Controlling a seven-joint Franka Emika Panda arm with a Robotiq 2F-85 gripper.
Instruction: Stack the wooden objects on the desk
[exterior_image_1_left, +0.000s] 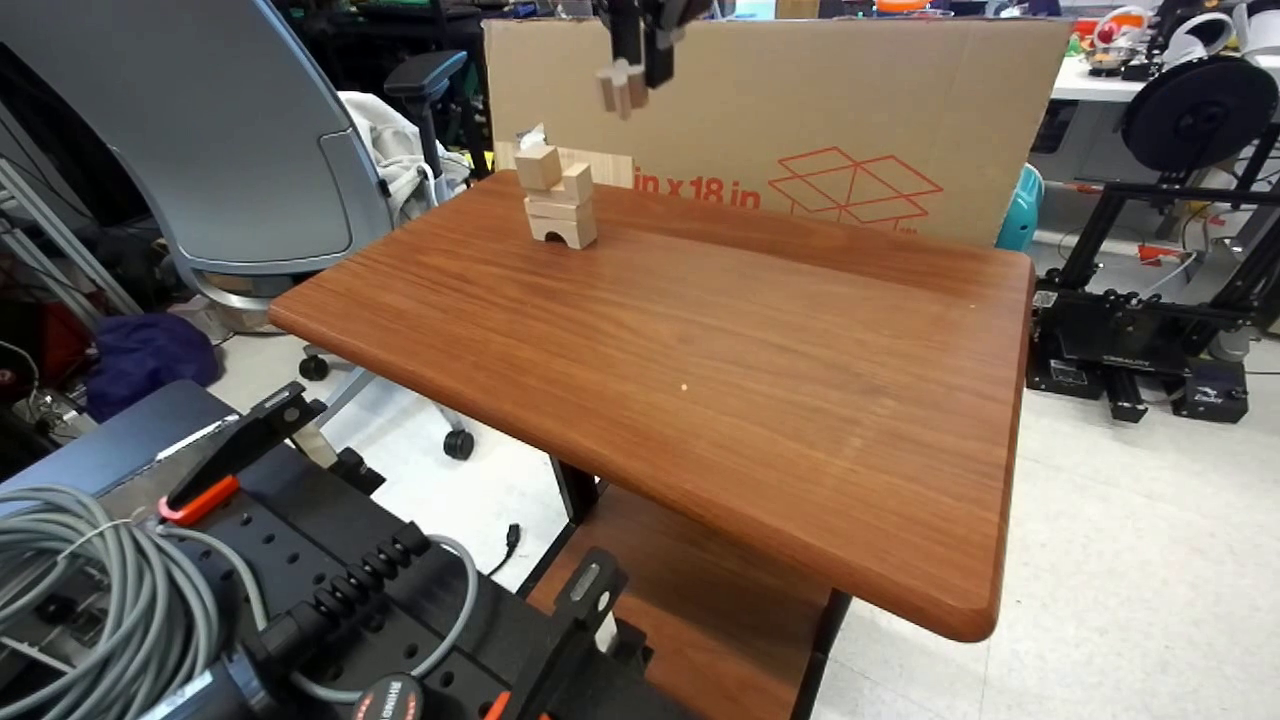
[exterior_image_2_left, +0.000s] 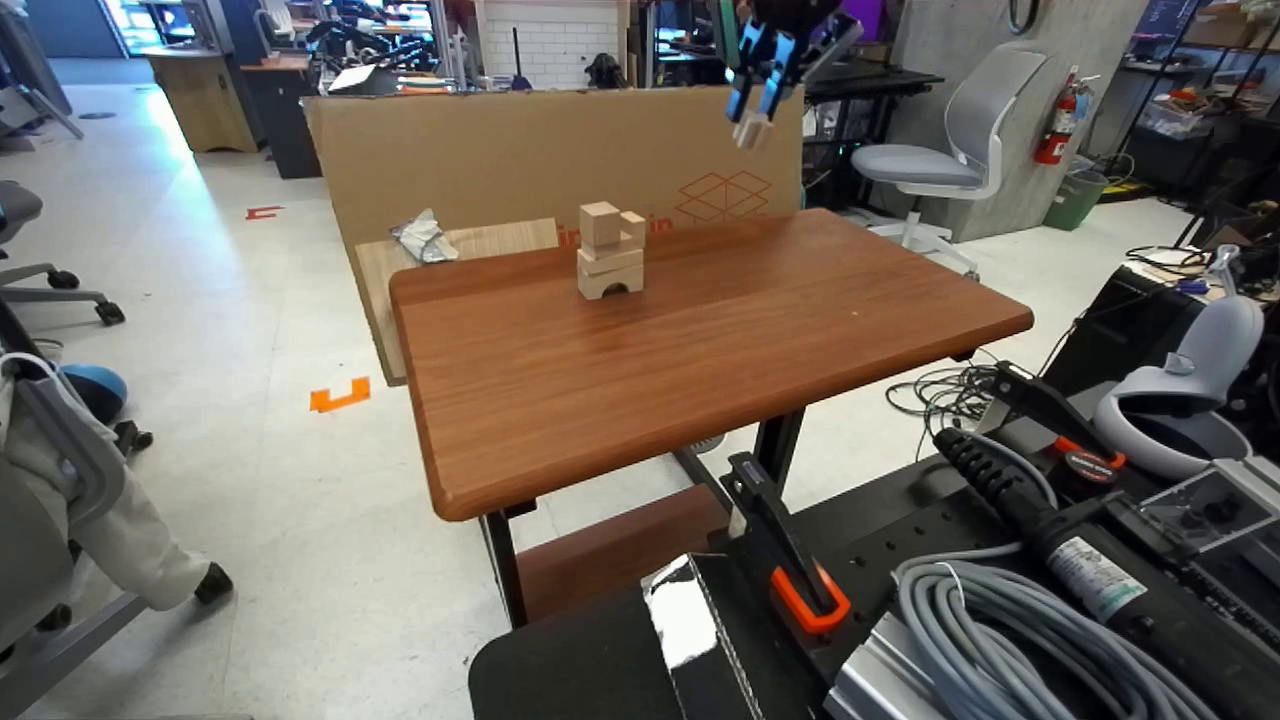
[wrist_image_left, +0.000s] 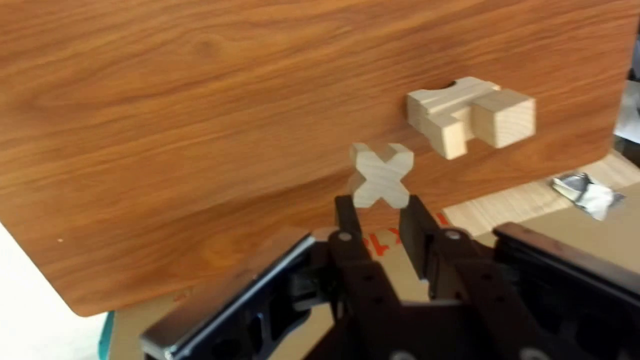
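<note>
My gripper is shut on a pale X-shaped wooden block, which sticks out past the fingertips. Both exterior views show the gripper holding the X-shaped block high above the desk's far side. On the desk stands a stack of wooden blocks. An arch block is at its bottom, with flat pieces above. A cube and a smaller, lower block sit side by side on top. The held block is apart from the stack.
A large cardboard box stands upright along the desk's far edge. A light wood board and a crumpled silver-white piece lie against it. A chair stands beside the desk. Clamps and coiled cable are on the black robot base.
</note>
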